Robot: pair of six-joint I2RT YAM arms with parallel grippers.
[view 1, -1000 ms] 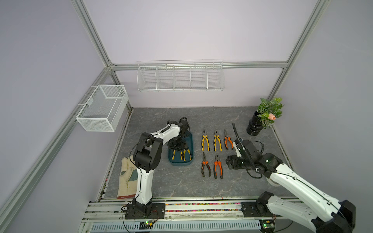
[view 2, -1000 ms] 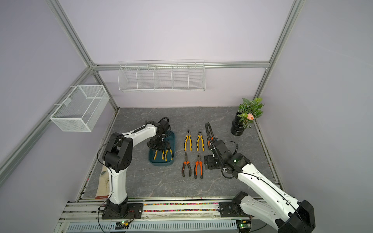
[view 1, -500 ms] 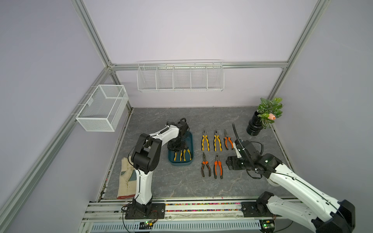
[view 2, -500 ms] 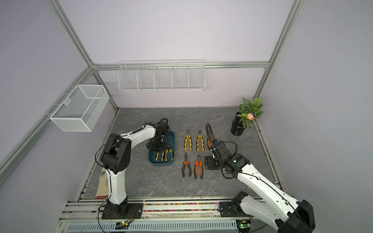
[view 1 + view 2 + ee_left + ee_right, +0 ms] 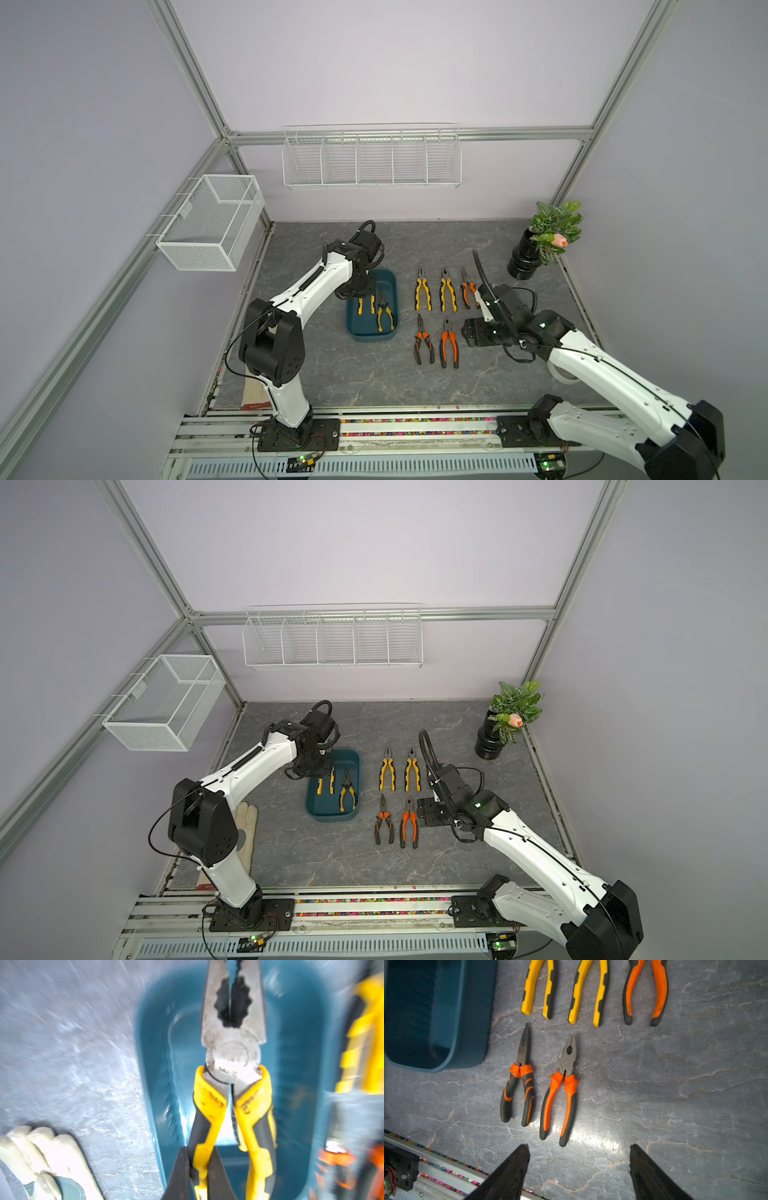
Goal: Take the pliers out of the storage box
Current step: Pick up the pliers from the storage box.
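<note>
Evidently the left end effector (image 5: 200,1175) clamps just one grippy handle of the stiff, probably head-heavy yellow pliers (image 5: 232,1057), so they may pivot.

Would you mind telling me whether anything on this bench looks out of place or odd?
A pale work glove lies on the table beside the left arm, unrelated to the tools. Also, the left gripper is shut on only one handle of the yellow pliers above the storage box, an off-centre hold.
</note>
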